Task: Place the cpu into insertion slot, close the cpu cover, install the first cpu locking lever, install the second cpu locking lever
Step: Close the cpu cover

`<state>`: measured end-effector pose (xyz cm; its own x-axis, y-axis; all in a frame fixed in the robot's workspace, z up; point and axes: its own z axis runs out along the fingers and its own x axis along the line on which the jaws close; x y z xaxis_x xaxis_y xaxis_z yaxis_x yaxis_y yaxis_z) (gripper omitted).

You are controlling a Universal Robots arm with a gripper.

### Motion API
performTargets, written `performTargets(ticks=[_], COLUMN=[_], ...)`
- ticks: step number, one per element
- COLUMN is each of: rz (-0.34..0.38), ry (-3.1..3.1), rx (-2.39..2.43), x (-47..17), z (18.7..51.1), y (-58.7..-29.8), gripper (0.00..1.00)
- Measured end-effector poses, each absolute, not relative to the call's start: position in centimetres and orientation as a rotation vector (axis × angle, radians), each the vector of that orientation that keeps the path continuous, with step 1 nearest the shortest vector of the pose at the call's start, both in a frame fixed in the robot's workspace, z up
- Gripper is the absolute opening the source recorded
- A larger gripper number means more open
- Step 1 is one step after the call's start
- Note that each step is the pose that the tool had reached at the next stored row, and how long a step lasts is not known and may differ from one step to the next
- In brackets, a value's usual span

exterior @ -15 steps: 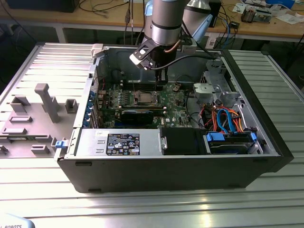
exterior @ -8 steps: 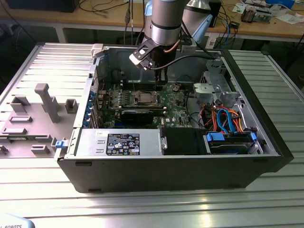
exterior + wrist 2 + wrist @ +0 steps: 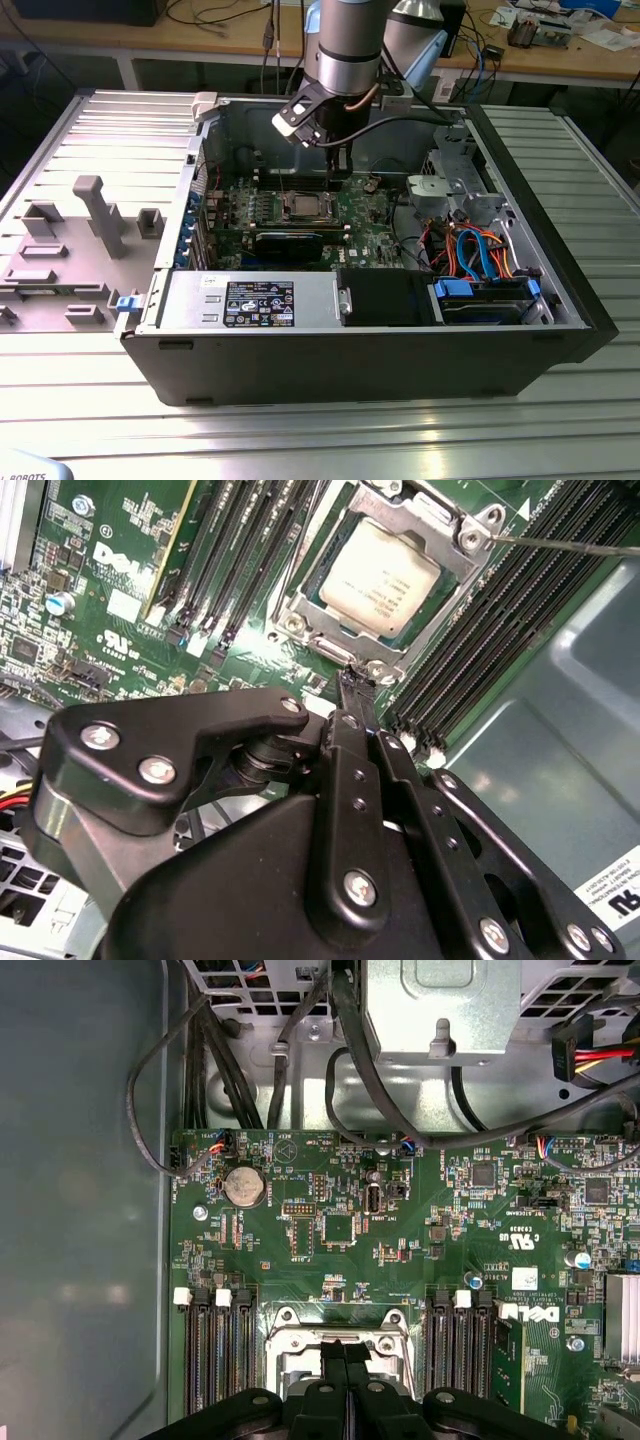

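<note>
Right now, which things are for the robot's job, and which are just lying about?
For the job: cpu, cpu cover, locking lever, gripper.
Just lying about: memory slots, coin battery, blue cables, grey plastic blocks.

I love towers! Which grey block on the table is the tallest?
The grey post with a crossbar on top, at the exterior view's left. The other grey blocks beside it sit much lower.
</note>
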<state>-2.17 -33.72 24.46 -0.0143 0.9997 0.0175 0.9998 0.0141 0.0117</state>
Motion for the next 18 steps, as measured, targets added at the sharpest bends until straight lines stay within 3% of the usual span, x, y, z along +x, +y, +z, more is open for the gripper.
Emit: performTargets(ticks=[18], rz=[-0.032], ry=[-2.234], rx=[-2.203], x=[-2.78], z=[24.4], y=[-33.74], gripper=[0.11])
